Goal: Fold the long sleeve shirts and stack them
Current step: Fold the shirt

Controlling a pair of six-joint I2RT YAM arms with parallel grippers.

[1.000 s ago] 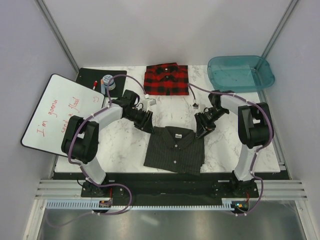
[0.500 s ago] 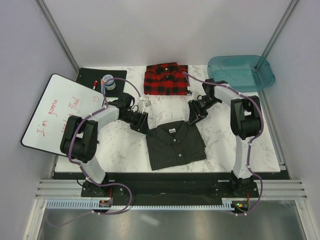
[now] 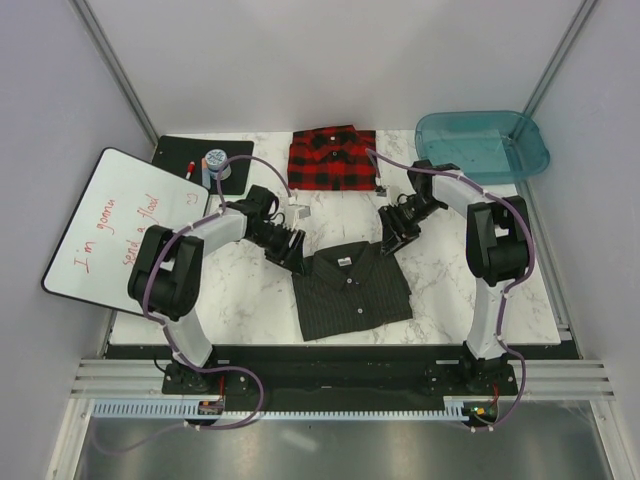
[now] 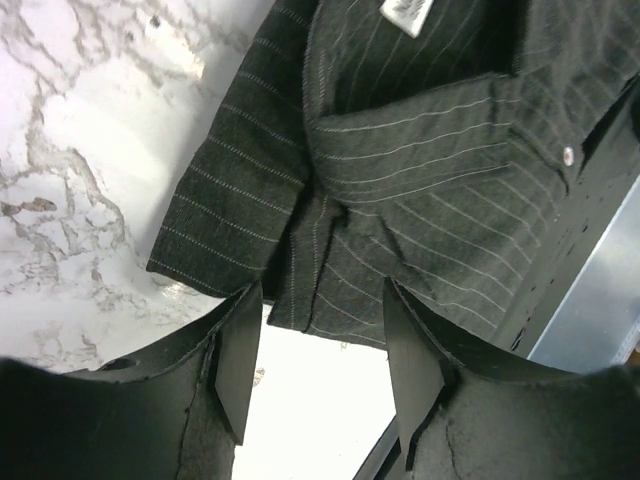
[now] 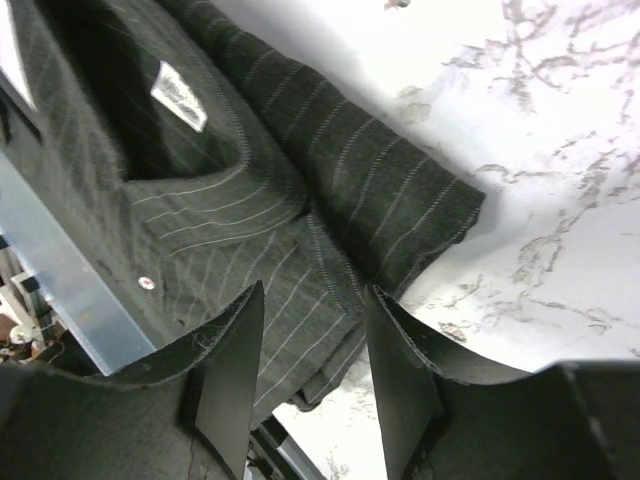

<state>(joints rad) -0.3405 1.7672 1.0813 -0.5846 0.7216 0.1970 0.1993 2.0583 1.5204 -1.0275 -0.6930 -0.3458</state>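
The dark pinstriped shirt [image 3: 352, 292] lies folded and slightly skewed at the table's middle, collar toward the back. The red-and-black plaid shirt [image 3: 332, 160] lies folded at the back centre. My left gripper [image 3: 291, 251] is open at the dark shirt's left shoulder corner. In the left wrist view the gripper [image 4: 320, 345] is empty, with the shirt's folded edge [image 4: 400, 170] just beyond its fingertips. My right gripper [image 3: 389, 239] is open at the right shoulder corner. In the right wrist view the gripper [image 5: 312, 345] straddles the shirt's edge [image 5: 250, 210] without closing on it.
A teal plastic tub [image 3: 482, 146] stands at the back right. A whiteboard [image 3: 120, 222] leans over the left edge. A black mat [image 3: 190, 158] at the back left carries a small cup [image 3: 216, 162] and a marker. The table's front edge [image 3: 340, 350] runs near the shirt's hem.
The dark shirt has slid toward the back and turned a little anticlockwise. The right gripper moved back with its shoulder while the left stayed roughly in place, then both shifted only slightly in the last half second.
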